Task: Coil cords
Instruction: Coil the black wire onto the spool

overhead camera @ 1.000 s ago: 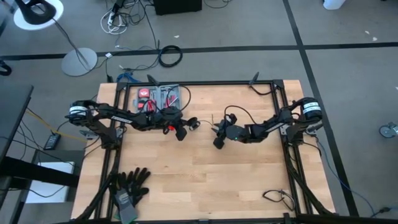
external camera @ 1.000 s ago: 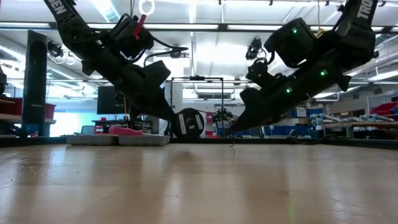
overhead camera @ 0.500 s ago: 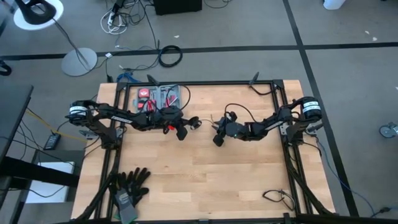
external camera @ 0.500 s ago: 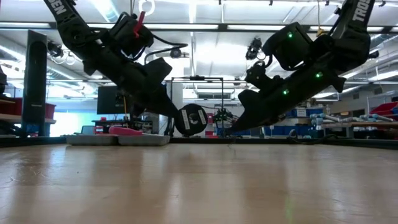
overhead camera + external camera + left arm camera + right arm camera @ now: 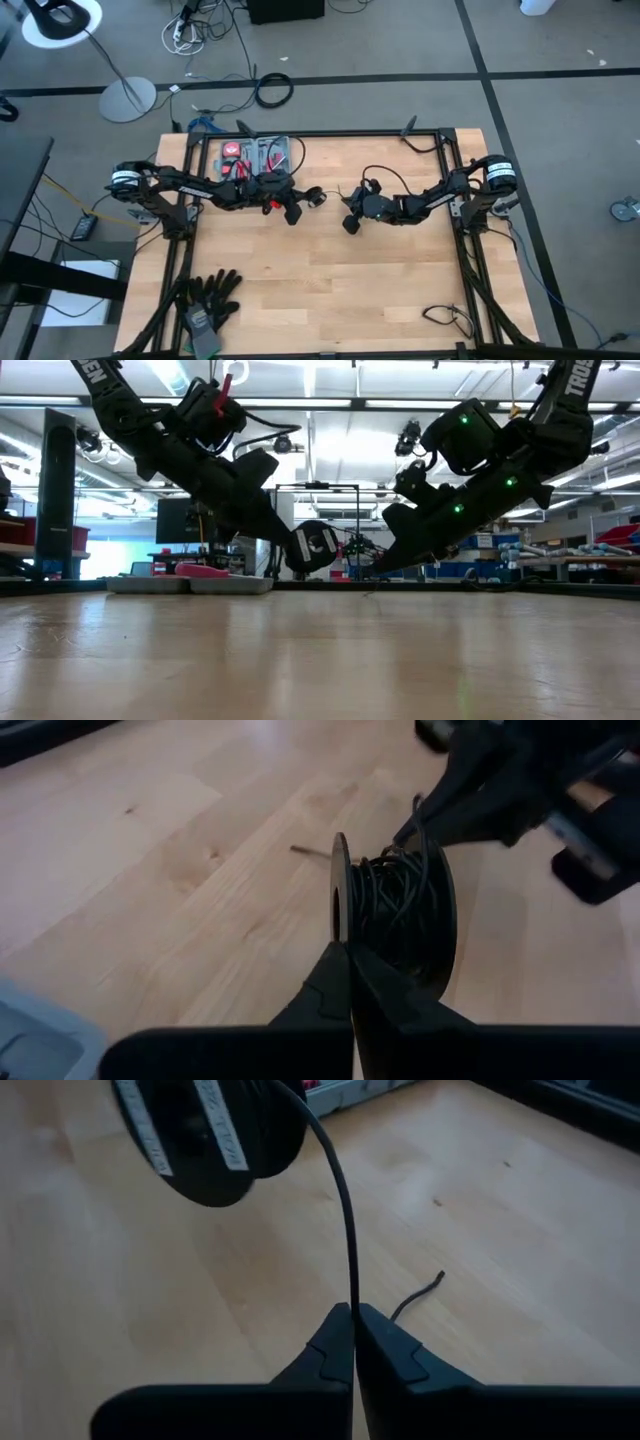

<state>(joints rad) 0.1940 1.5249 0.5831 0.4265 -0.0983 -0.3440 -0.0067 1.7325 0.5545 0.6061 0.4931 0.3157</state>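
A shallow grey tray (image 5: 258,155) at the far left of the pale wooden table (image 5: 320,290) holds red and dark items too small to identify. Both dark arms reach toward the table's centre, angled downward and held above the surface. The left gripper (image 5: 349,952) has its fingers pressed together on the rim of a small round black spool (image 5: 392,915), wound with thin black cord (image 5: 400,900). The right gripper (image 5: 354,1318), just beside the spool, is clamped on the free strand of that cord, which arcs up to the spool; its loose tip curls over the wood. A pair of black gloves (image 5: 208,297) lies at the near left edge.
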